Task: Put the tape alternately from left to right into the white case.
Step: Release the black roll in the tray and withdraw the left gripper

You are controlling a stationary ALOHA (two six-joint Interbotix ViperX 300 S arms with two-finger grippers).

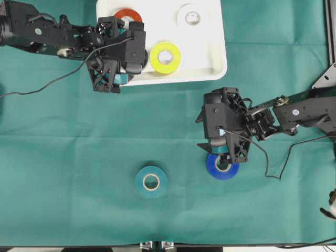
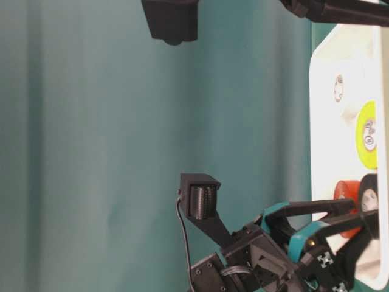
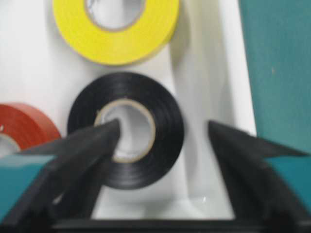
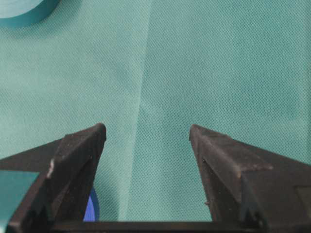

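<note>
The white case (image 1: 210, 63) lies at the top middle of the table. In it lie an orange-red tape (image 1: 128, 14), a white tape (image 1: 192, 17) and a yellow tape (image 1: 165, 56). A black tape (image 3: 126, 131) lies flat in the case's near left corner. My left gripper (image 3: 164, 125) is open over it, with one fingertip (image 3: 109, 136) in its core and the other well clear. A teal tape (image 1: 151, 181) and a blue tape (image 1: 222, 166) lie on the cloth. My right gripper (image 4: 146, 128) stands open over bare cloth, with the blue tape (image 4: 91, 208) just under its left finger.
Green cloth (image 1: 63, 157) covers the whole table. A black cable (image 1: 42, 84) trails from the left arm across the cloth. Another cable (image 1: 273, 168) loops beside the right arm. The case's rim (image 3: 243, 97) runs close to the left gripper's outer finger.
</note>
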